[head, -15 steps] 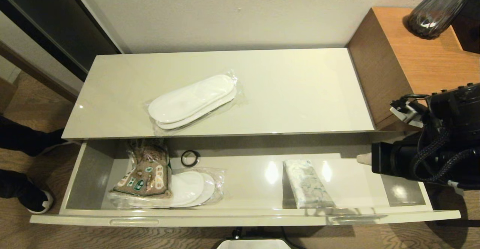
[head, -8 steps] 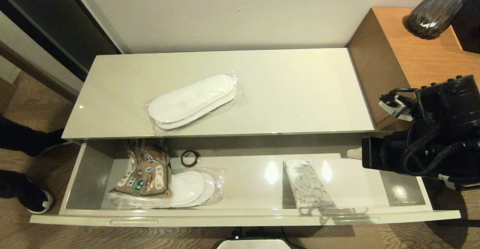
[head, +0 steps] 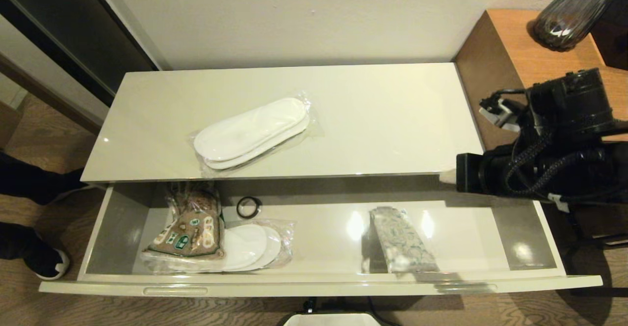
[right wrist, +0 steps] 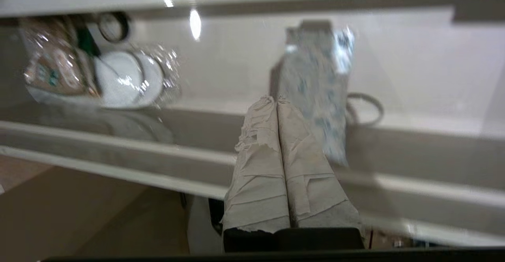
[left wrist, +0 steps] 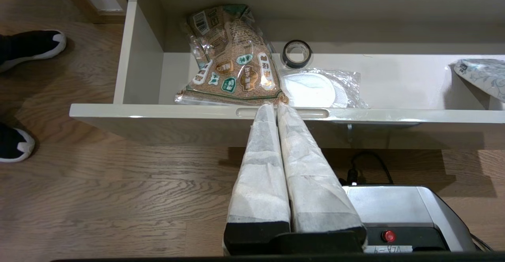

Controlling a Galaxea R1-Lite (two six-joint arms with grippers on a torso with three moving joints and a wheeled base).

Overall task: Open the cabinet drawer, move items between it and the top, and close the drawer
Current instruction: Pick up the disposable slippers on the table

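At the right end of the cabinet: the right pincer (head: 447,177) shows in the head view only as a pale tip past its black wrist body, level with the front edge of the top (head: 392,115).
Right pincer state: the right wrist view shows its wrapped fingers (right wrist: 256,163) pressed together, holding nothing.
Left pincer (left wrist: 275,108): out of the head view; the left wrist view shows it closed and empty, low before the drawer front (left wrist: 158,114).
Cabinet drawer (head: 314,282): pulled out, its rear part hidden under the top.
Tissue pack (head: 400,240): lies in the drawer's right half; cut off at the edge of the left wrist view, blurred in the right wrist view.
Slippers on top (head: 252,132): wrapped pair, visible in the head view only.
Slippers in drawer (head: 250,245): partly covered by the brown packet (head: 191,225).
Black ring (head: 248,206): behind them; the left wrist view shows it as a tape roll.
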